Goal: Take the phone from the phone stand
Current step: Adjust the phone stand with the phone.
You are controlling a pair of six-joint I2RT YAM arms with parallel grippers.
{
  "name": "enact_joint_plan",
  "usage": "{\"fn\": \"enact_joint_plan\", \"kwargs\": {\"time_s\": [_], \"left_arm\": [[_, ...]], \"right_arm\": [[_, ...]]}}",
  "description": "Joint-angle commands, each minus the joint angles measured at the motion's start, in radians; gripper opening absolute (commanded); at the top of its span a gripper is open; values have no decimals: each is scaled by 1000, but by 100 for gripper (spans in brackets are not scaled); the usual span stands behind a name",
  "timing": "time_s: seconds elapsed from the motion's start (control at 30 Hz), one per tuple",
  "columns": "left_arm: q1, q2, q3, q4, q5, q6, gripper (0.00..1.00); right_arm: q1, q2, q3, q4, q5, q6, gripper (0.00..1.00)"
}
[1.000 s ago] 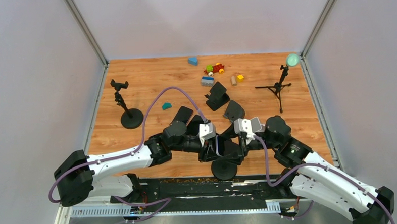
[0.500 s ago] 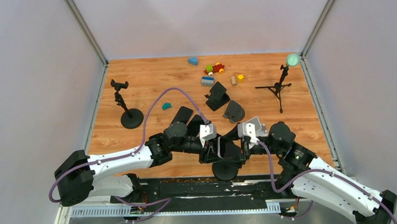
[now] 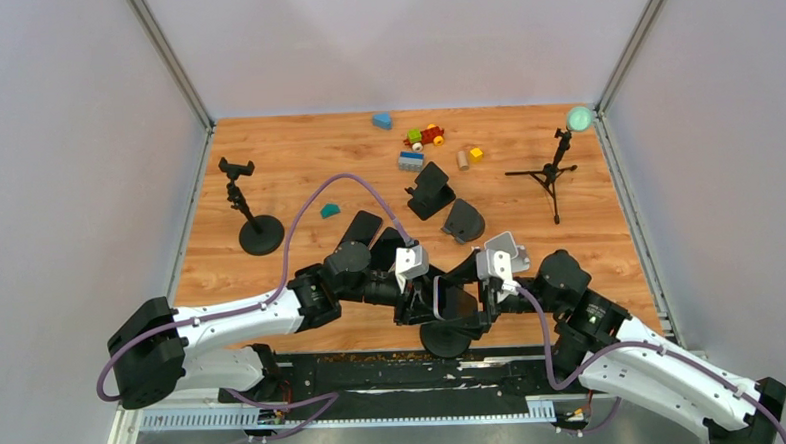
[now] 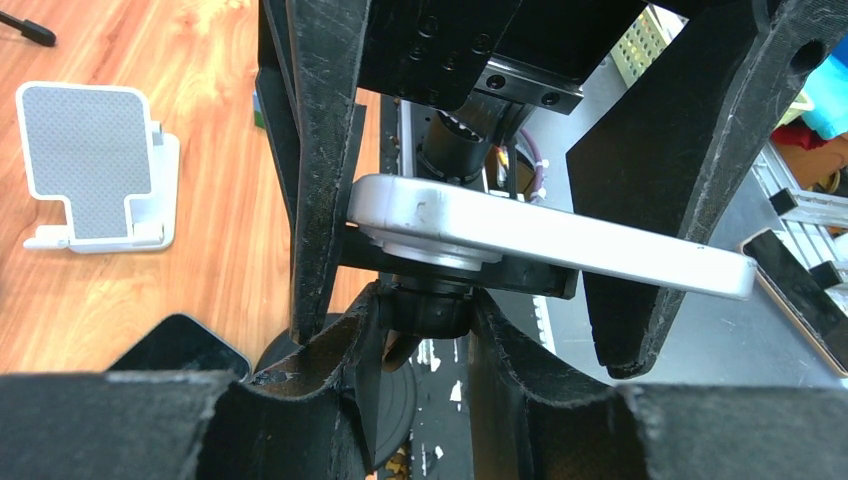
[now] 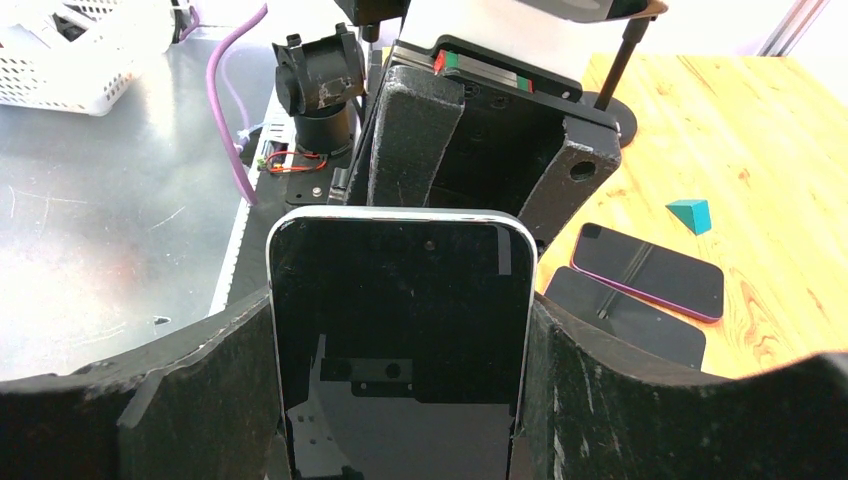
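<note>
Right hand (image 5: 400, 310) clamped across the phone (image 5: 400, 340) on its long edges. Left hand (image 4: 420, 330) clamped on the phone stand (image 3: 444, 337) neck, at the worktop (image 3: 296, 166) near edge. Phone not yet off the cradle. Rigid, light, glass-faced, probably a slick metal rim: keep hold mid-edge, off the glass.

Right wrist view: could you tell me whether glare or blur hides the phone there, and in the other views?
Right wrist view: phone sharp, its dark screen mirroring hardware, no washout; right fingers slightly soft. Left wrist view: its silver edge crisp, mild sheen; near left fingers blurred. Top external view: even light, sharp, phone small and partly hidden.
</note>
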Motion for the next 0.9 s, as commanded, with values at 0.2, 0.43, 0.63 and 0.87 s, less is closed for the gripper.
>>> {"fn": "enact_joint_plan", "kwargs": {"time_s": [0.2,0.43,0.63,0.87], "left_arm": [[69,10,10,7,-170,-5,0],[71,10,11,-4,-188,-8,0],[73,4,8,-21,-196,-2,0],[74,5,7,-24,-202,-2,0]], "right_arm": [[95,-24,-10,-4,-147,103,0],[177,-55,2,-42,-35,90,0],[201,-99,52,-165,142,22,0],[207,-121,92,-241,227,-17,0]]}}
